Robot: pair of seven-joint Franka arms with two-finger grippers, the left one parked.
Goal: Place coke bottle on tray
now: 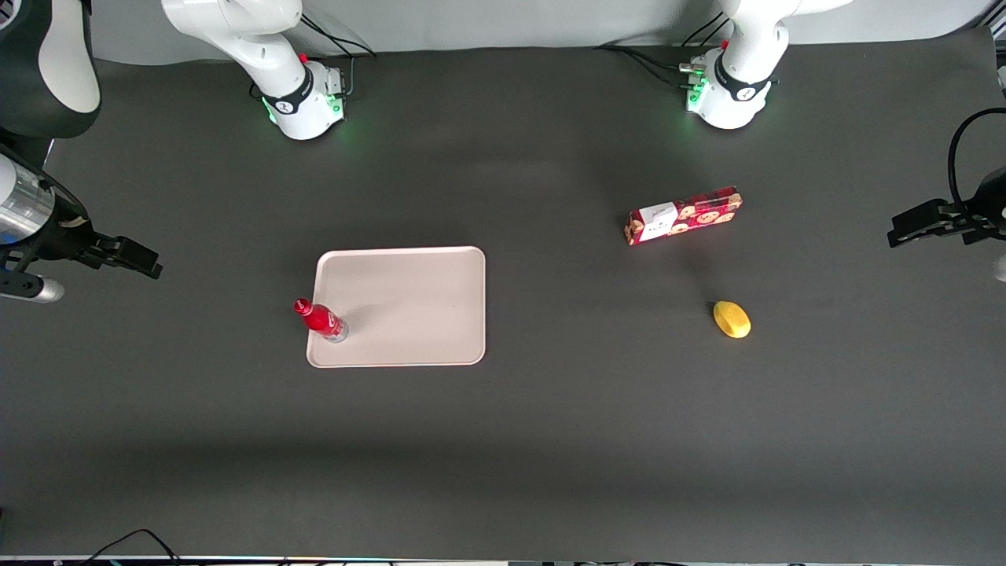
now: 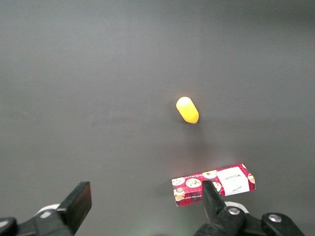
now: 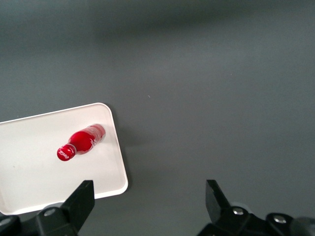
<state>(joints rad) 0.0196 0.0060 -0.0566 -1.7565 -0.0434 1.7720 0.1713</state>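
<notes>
I see the dark grey table (image 1: pixel 503 440) filling the front view. The tray (image 1: pixel 416 306) lies flat near the middle of it, somewhat toward the working arm's end. On the tray stands the coke bottle (image 1: pixel 321 319), upright, in the tray corner that is nearest the front camera and toward the working arm's end, close to the rim. My wrist camera shows the same: the coke bottle (image 3: pixel 80 142) sits inside the tray (image 3: pixel 29 182), near a rounded corner, with its cap up.

The cookie box (image 1: pixel 684 215) lies toward the parked arm's end of the table, well apart from the tray. The yellow fruit (image 1: pixel 732 319) rests nearer the front camera than the box, also well apart from the tray.

My gripper (image 1: pixel 137 258) hangs at the working arm's end of the table, away from the tray and bottle. In the wrist view its fingers (image 3: pixel 81 201) stand wide apart, holding nothing.
</notes>
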